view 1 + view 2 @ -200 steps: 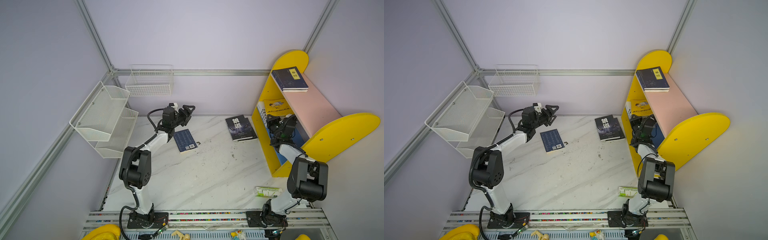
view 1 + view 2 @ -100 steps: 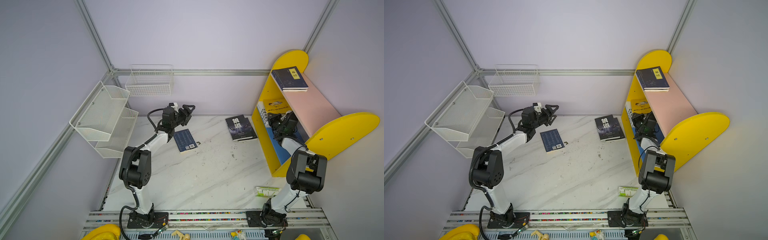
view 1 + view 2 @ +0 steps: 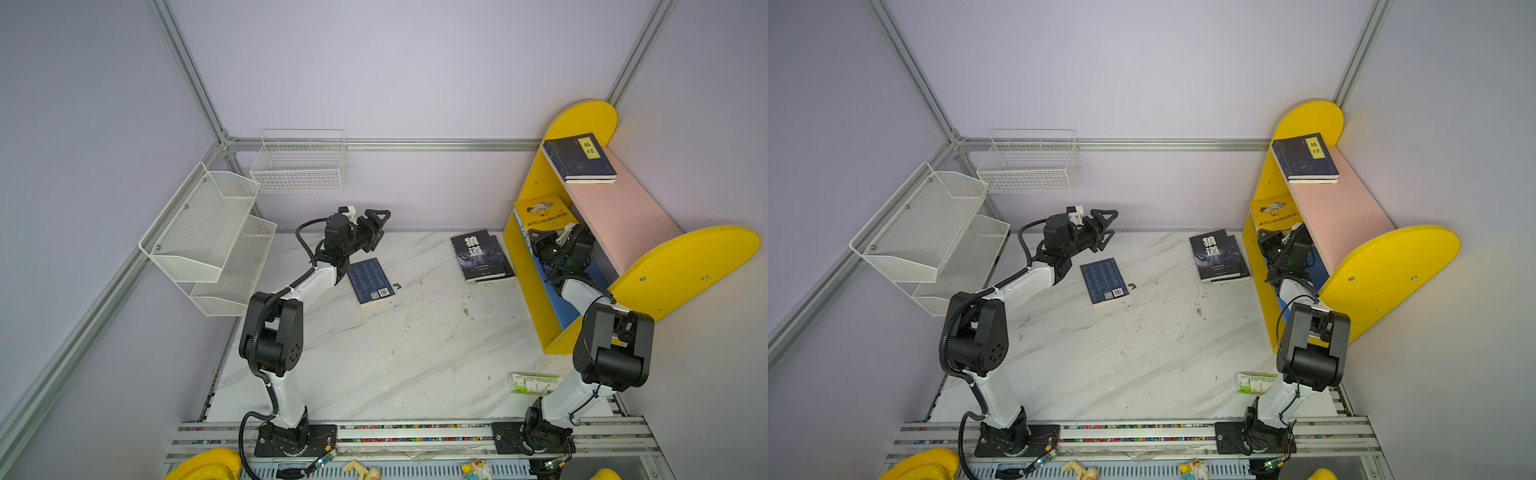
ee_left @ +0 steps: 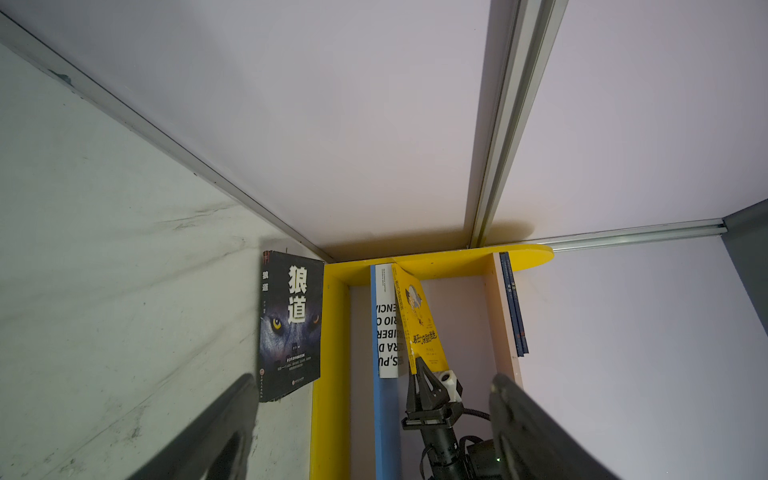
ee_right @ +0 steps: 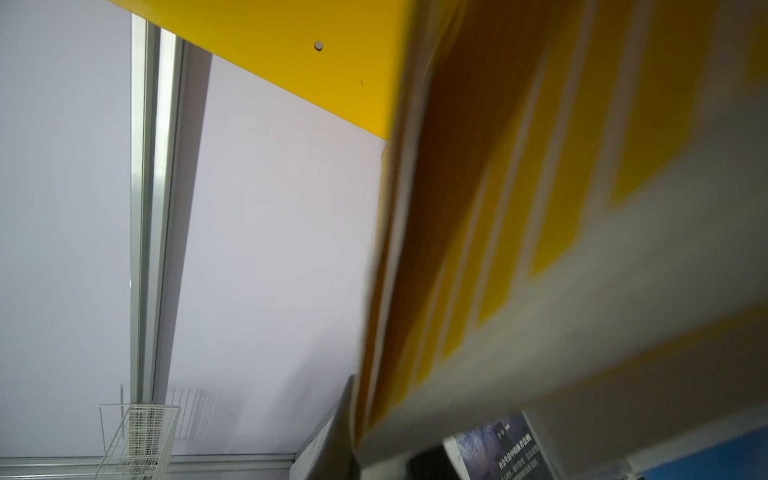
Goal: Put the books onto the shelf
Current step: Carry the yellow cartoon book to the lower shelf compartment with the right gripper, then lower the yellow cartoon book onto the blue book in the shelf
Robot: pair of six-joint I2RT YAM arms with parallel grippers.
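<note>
The shelf [image 3: 582, 120] stands at the right, with two navy books [image 3: 579, 158] flat on its pink board [image 3: 623, 216]. In the lower bay a yellow book [image 3: 542, 212] leans on a white book [image 4: 386, 324]. My right gripper [image 3: 536, 243] is shut on the yellow book's lower edge [image 4: 422, 328], which fills the right wrist view [image 5: 540, 187]. A navy book [image 3: 370, 281] and dark wolf-cover books [image 3: 480, 255] lie on the table. My left gripper [image 3: 376, 226] hovers open and empty above the navy book, near the back wall.
A white mesh tiered rack [image 3: 208, 237] and a wire basket [image 3: 299, 162] hang on the left and back walls. A small green-and-white box [image 3: 532, 382] lies near the right arm's base. A dark scrap [image 3: 397, 285] sits beside the navy book.
The right arm's elbow has shifted slightly toward the shelf, still gripping the yellow book. The left arm has not moved.
</note>
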